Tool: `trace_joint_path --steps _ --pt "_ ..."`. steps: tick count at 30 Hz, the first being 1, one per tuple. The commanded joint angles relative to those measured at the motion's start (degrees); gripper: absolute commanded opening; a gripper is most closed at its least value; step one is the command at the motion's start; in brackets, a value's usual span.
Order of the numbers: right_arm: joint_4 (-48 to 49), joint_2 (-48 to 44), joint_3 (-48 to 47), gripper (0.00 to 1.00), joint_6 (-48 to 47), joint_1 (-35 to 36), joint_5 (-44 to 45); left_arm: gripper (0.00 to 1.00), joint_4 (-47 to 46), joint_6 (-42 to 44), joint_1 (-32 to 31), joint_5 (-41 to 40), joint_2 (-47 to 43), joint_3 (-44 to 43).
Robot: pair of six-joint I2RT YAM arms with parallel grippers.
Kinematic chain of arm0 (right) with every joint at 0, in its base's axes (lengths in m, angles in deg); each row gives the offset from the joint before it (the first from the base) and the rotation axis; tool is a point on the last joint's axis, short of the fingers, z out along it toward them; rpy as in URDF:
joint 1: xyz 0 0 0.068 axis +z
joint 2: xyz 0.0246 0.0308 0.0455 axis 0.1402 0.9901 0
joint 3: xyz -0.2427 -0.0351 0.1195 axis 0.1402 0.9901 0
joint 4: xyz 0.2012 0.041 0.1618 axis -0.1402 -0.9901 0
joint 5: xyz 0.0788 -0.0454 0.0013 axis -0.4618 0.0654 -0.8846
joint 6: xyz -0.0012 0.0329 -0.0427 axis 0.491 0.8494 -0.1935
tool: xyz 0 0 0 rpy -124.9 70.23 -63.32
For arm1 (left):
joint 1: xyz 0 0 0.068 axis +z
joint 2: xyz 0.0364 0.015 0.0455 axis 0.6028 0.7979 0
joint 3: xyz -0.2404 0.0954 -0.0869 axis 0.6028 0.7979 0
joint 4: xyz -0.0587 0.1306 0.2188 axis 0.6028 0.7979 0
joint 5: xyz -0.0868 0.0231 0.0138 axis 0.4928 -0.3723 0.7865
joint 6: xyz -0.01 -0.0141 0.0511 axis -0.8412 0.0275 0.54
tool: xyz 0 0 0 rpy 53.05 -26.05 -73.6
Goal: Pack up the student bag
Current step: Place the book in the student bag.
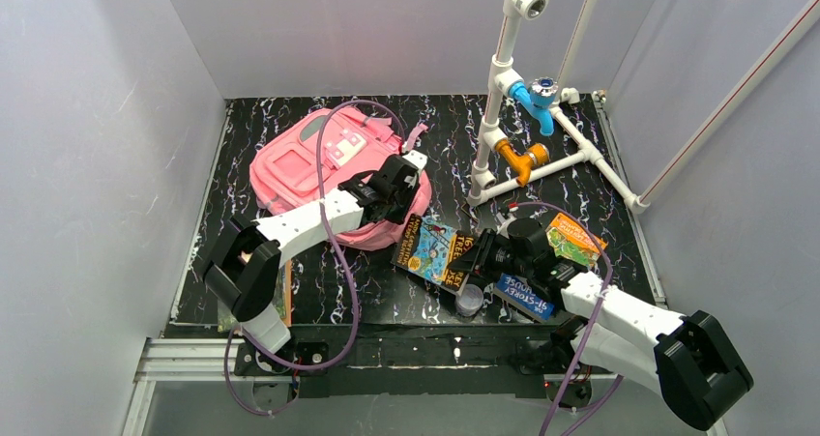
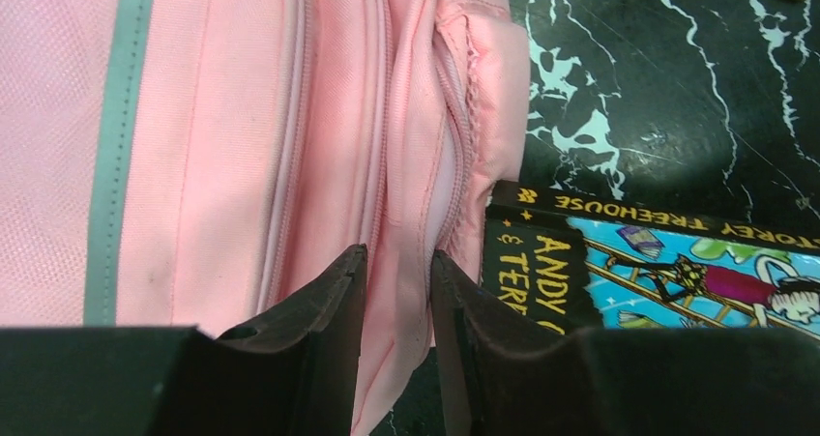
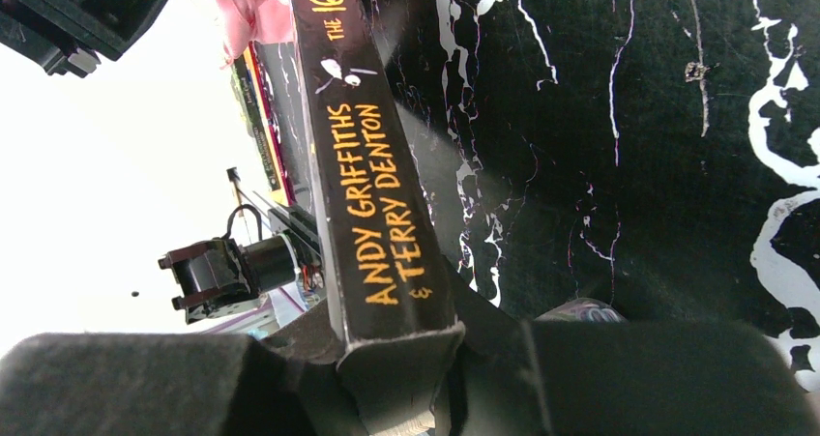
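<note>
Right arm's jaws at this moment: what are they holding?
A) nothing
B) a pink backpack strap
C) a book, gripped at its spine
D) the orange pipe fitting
C: the right wrist view shows the right arm's jaws closed on the book, its black spine lettered Andy Griffiths & Terry Denton.

The student bag and the title on the book run past picture edges.

**Lettering on the book**

Clamped in the right tool, book spine: "ANDY GRIFFITHS & TERRY DENTON" in yellow, "THE 169-" farther out. Just right of the left tool, book cover: "STOREY TREEHOUSE", "ANDY", "& TERR", cut off.
</note>
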Motion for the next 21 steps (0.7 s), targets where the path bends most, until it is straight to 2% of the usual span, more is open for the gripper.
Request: trace_joint_path --steps 1,4,10,14,17,21 --pt "2.54 0.29 -2.5 0.01 0.53 -0.33 0.88 0.28 0.55 2.15 0.18 -4.66 1.45 -3.03" --pt "2.1 0.09 -2.72 0.01 0.35 -0.33 0.98 0.16 1.42 2.88 0.16 -5.78 1.97 -4.05" --pt "1.98 0.37 -2.93 0.01 0.45 -0.32 0.92 0.0 1.49 4.29 0.2 -7.55 -0.69 -4.08" --pt "1.41 0.01 -4.24 0.01 1.53 -0.32 -0.45 0.0 2.27 4.82 -0.78 -12.36 -8.19 -3.06" --pt "0.77 -1.43 -5.49 0.01 3.19 0.08 -1.27 0.0 -1.36 7.2 -0.94 -14.24 -17.17 0.41" --pt "-0.53 -2.12 -9.25 0.01 4.83 6.31 1.59 0.0 -3.99 12.13 -0.93 -14.22 -24.4 2.96"
